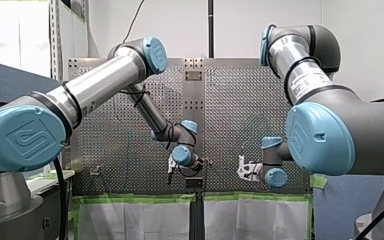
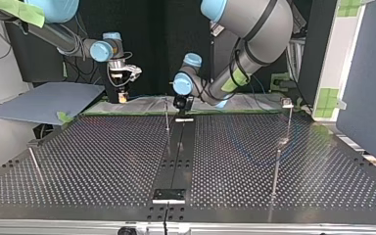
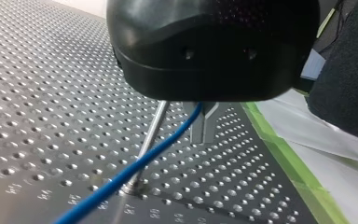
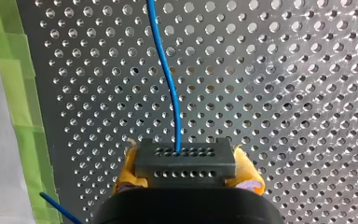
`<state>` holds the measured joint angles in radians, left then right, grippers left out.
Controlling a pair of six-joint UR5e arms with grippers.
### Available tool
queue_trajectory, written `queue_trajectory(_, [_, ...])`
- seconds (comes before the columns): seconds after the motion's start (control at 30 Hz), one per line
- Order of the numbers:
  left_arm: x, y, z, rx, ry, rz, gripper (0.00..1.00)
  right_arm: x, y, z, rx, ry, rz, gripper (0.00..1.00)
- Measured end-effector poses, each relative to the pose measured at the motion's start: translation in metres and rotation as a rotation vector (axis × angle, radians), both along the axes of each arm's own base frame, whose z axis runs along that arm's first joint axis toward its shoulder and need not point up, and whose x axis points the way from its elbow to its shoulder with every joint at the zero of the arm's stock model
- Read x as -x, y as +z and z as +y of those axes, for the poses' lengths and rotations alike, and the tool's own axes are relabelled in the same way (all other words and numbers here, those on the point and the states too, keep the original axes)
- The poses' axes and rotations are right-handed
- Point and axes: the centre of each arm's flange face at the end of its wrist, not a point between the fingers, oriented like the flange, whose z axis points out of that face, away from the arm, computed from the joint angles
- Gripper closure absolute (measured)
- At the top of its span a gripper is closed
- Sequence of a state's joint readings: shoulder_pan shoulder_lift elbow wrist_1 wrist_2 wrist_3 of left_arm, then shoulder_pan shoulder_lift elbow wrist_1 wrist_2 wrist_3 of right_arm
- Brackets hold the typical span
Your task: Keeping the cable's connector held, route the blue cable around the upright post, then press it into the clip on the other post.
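In the front view I see my left gripper [image 1: 171, 169] and my right gripper [image 1: 241, 171] low over the perforated table [image 1: 240, 100], apart. In the top view, my left gripper sits just beside the upright post [image 2: 167, 115]. In the left wrist view, its metal fingers [image 3: 200, 128] are pressed together on the blue cable [image 3: 135, 170], which crosses the post. In the right wrist view, yellow pads [image 4: 127, 170] pinch the connector [image 4: 186, 161].

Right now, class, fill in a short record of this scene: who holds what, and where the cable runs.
right gripper: shut on connector
left gripper: shut on cable, beside post
cable: blue, leaves connector, runs over table
post: upright; cable crosses it near its base
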<state>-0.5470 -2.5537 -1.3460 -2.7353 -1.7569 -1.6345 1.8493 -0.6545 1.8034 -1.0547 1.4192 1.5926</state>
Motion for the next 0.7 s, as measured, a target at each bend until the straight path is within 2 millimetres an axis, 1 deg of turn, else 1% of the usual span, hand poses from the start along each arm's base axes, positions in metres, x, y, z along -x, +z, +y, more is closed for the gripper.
queue_trajectory(0.1, [-0.005, -0.001, 0.002, 0.009, 0.004, 0.005, 1.00, 0.000, 0.001, -0.001, 0.002, 0.000, -0.001, 1.00])
queue_trajectory(0.37, [-0.022, 0.004, 0.010, 0.041, 0.010, 0.007, 1.00, -0.002, 0.004, -0.007, 0.015, 0.001, -0.013, 1.00])
queue_trajectory(0.7, [-0.023, 0.004, 0.011, 0.048, -0.007, 0.018, 1.00, 0.000, 0.012, -0.025, 0.042, -0.007, -0.035, 1.00])
